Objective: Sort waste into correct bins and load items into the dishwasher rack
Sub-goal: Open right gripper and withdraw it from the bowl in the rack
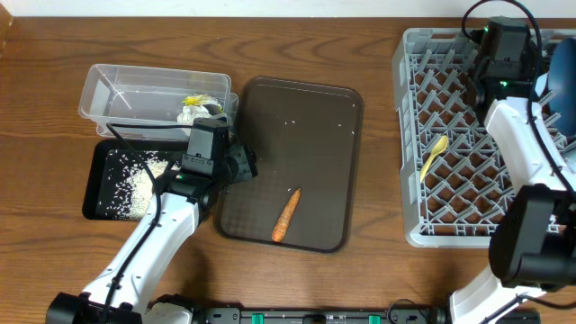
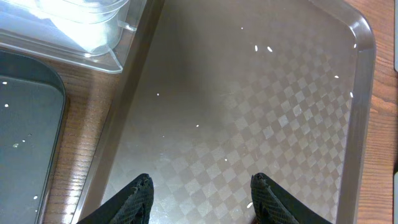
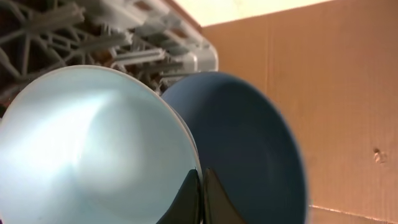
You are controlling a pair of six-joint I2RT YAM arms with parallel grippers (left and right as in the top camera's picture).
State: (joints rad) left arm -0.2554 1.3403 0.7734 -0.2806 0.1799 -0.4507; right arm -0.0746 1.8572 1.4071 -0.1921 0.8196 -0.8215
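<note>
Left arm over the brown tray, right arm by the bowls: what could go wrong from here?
1. The right pincer is shut right at the rim of the white bowl, with the blue bowl close behind. A sideways move could tip them in the rack.
2. The left pincer is open over the serving tray. Sweeping toward the carrot piece may scatter the rice grains.
</note>
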